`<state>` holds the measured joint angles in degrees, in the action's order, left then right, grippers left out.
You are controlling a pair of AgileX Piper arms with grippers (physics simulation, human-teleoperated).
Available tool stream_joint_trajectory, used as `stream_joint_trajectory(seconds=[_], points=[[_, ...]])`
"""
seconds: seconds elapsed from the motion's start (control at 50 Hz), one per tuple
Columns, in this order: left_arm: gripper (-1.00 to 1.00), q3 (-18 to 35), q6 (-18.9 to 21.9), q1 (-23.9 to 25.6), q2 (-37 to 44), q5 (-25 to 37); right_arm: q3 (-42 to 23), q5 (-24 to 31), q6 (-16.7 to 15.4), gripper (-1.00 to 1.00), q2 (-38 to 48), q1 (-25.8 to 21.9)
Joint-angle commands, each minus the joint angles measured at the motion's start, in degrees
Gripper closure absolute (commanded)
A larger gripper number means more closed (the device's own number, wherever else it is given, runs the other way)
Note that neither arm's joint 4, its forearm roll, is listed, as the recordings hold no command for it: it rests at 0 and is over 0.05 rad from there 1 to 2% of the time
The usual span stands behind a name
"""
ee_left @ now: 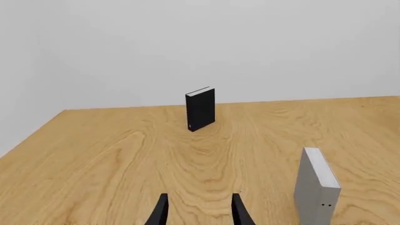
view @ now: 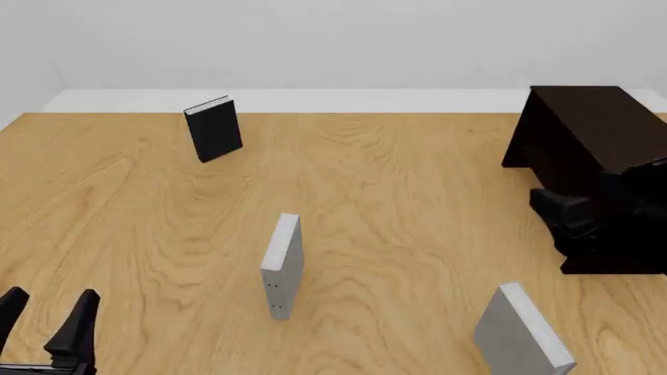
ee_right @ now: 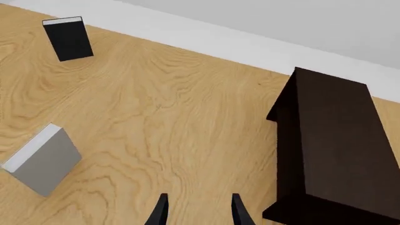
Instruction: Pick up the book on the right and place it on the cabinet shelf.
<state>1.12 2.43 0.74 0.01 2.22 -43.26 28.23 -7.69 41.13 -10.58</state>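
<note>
So the book (view: 518, 334) we're after is the plain light grey hardcover at the lower right of the front view, standing on the table (view: 396, 203) and cut off a little by the frame's bottom edge. Nothing is touching it. It looks stiff and boxy, so we'd guess it won't flex or squash, but that smooth cover could be slippery and a standing book tips easily if nudged. Best bet, we think: pinch across the two covers near the top, along the thin dimension, where the fingers can span it.

The left gripper (view: 47, 316) sits at the lower left of the front view with its fingers spread and nothing between them. The right gripper (ee_right: 196, 210) shows its fingers apart too, empty, near the cabinet (view: 589, 137) at the right side of the front view.

Don't mix it up with the dotted-spine grey book (view: 283, 266) in the middle or the black book (view: 214, 129) at the upper left.
</note>
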Motion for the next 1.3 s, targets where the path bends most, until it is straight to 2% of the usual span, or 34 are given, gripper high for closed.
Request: stream_joint_trajectory(seconds=[0.02,0.22,0.26,0.3,0.5,0.58,0.6,0.8,1.26,1.3], points=[[-1.0,0.2,0.1,0.2,0.0,-0.2,-3.2,6.3,-1.3,-1.0,2.9,-0.7],[-1.0,0.2,0.1,0.0,0.0,-0.1,-2.2,7.7,-2.5,-1.0,3.7,-0.6],[-1.0,0.1,0.3,0.2,0.0,-0.1,-1.6,7.9,-1.7,-1.0,4.0,-0.7],[-1.0,0.0,0.3,0.2,0.0,0.0,-1.0,7.4,-3.8,-1.0,3.8,-0.7],[-1.0,-0.9,0.9,0.1,0.0,-0.2,1.9,6.5,-3.9,-1.0,4.8,0.1],[-1.0,-1.0,1.3,0.0,0.0,-0.4,2.9,6.0,-4.4,-1.0,5.1,0.5],[-1.0,-1.0,1.3,-0.1,0.0,-0.5,3.5,5.8,-5.4,-1.0,5.3,-0.1],[-1.0,-1.0,1.2,0.6,0.0,-0.4,6.1,3.5,-6.4,-1.0,5.7,1.4],[-1.0,-1.1,1.4,1.2,0.0,0.1,8.5,3.3,-3.0,-1.0,5.9,-1.5],[-1.0,-1.1,-1.3,-0.2,0.0,-0.6,8.9,3.2,-2.9,-1.0,5.8,-2.1]])
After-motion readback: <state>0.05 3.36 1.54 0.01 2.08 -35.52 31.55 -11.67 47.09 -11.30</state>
